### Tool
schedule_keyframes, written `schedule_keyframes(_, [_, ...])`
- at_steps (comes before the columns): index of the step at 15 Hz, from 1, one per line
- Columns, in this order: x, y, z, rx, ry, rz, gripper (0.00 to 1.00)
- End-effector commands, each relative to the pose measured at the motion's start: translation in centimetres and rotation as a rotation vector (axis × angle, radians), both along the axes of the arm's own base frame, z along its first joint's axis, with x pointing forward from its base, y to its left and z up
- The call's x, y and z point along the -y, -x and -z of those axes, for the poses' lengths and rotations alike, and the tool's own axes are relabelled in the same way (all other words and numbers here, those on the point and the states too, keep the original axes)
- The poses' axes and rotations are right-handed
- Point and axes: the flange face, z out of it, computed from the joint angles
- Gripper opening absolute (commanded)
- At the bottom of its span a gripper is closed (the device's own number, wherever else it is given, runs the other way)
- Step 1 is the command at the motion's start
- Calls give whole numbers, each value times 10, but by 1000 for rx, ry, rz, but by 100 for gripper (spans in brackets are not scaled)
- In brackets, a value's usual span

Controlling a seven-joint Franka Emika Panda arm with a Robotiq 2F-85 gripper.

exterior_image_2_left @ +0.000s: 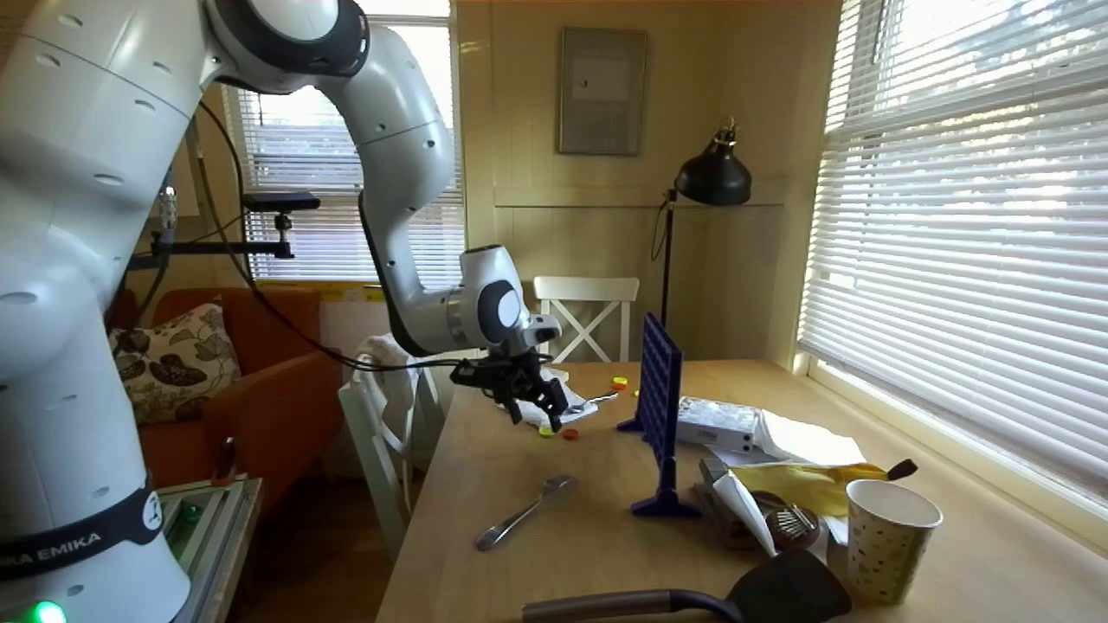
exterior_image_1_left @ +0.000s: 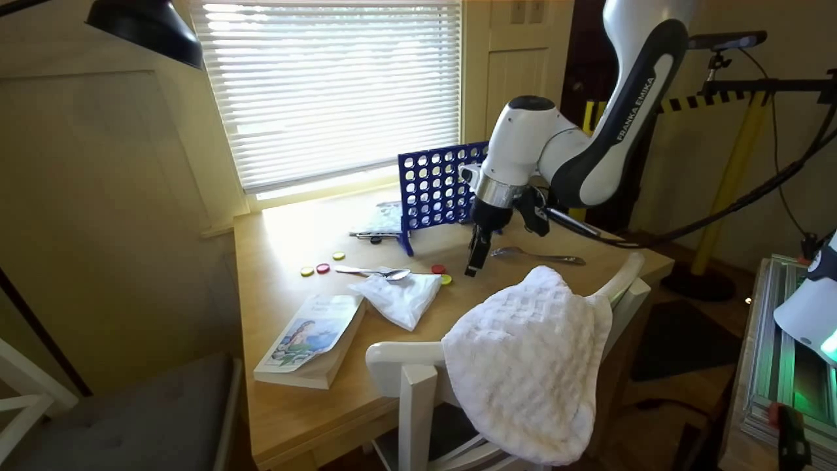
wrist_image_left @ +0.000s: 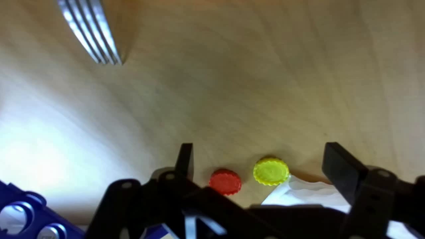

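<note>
My gripper (wrist_image_left: 259, 146) is open above the wooden table, with nothing between its fingers. It also shows in both exterior views (exterior_image_1_left: 472, 269) (exterior_image_2_left: 536, 421). Below it in the wrist view, a red disc (wrist_image_left: 225, 182) and a yellow disc (wrist_image_left: 271, 171) lie between the two fingers, apart from them. The red disc is partly hidden by the left finger linkage. A crumpled white sheet (wrist_image_left: 308, 192) reaches up to the yellow disc. A fork (wrist_image_left: 89, 31) lies at the upper left. The blue grid frame (wrist_image_left: 6, 191) shows at the lower left and stands upright in both exterior views (exterior_image_2_left: 662, 389).
A spoon (exterior_image_1_left: 395, 275) lies on the white sheet beside a book (exterior_image_1_left: 314, 337). More discs (exterior_image_1_left: 323, 268) lie farther left. A towel (exterior_image_1_left: 529, 366) hangs over a chair at the table edge. A cup (exterior_image_2_left: 892, 536), spatula (exterior_image_2_left: 788, 588) and yellow pouch (exterior_image_2_left: 805, 486) are beyond the frame.
</note>
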Motion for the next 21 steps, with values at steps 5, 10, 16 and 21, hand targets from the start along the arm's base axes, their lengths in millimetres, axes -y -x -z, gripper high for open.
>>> schedule_keyframes(5, [7,-15,-11,32,0,-156,100])
schedule_keyframes(10, [-3,-19,2,18,-13,-195,100])
schedule_keyframes(16, [-11,-33,22,27,-36,-273,100])
schedule_keyframes(21, [-26,-43,32,32,-115,-387,100])
